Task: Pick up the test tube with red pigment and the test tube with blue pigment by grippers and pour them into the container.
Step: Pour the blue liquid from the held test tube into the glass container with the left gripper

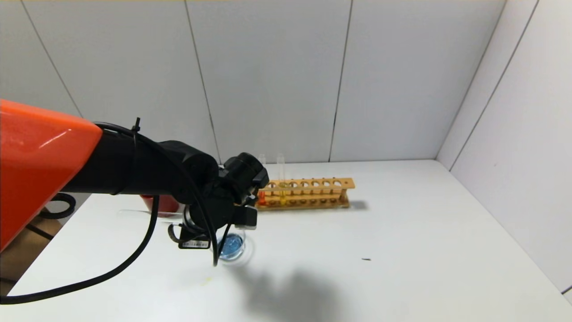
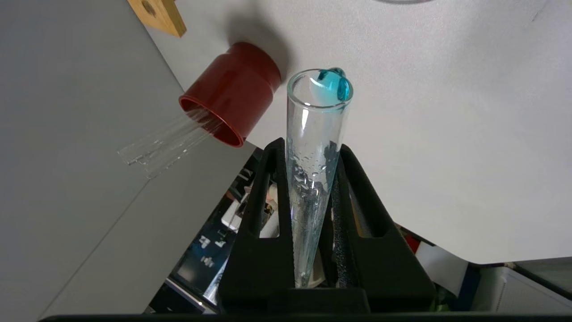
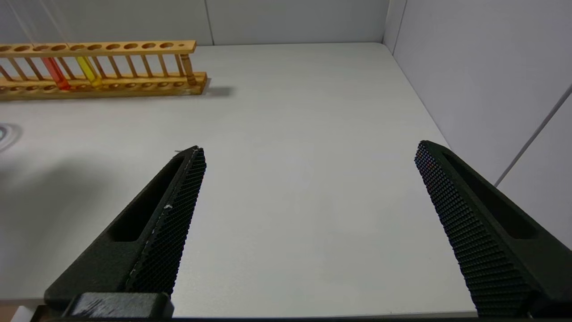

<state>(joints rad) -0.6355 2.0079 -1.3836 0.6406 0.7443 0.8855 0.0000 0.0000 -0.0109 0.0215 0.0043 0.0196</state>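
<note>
Head view: left gripper (image 1: 232, 223) tipped over clear glass container (image 1: 233, 246) holding blue liquid, near table (image 1: 402, 250) front-left; wooden rack (image 1: 304, 193) toward back edge.

Left wrist view: ribbed black fingers (image 2: 263, 201) clamped on blue-pigment test tube (image 2: 315, 147), droplet-beaded, nearly drained; glossy dark red cup (image 2: 232, 91) beyond.

Right wrist view: right gripper (image 3: 308, 156) spread wide, mesh-textured pads, nothing held. Label unreadable.

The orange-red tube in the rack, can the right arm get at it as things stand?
Probably yes. The right gripper is open and empty, with only bare table between it and the rack. The orange-red tube has the yellow tube close beside it.
</note>
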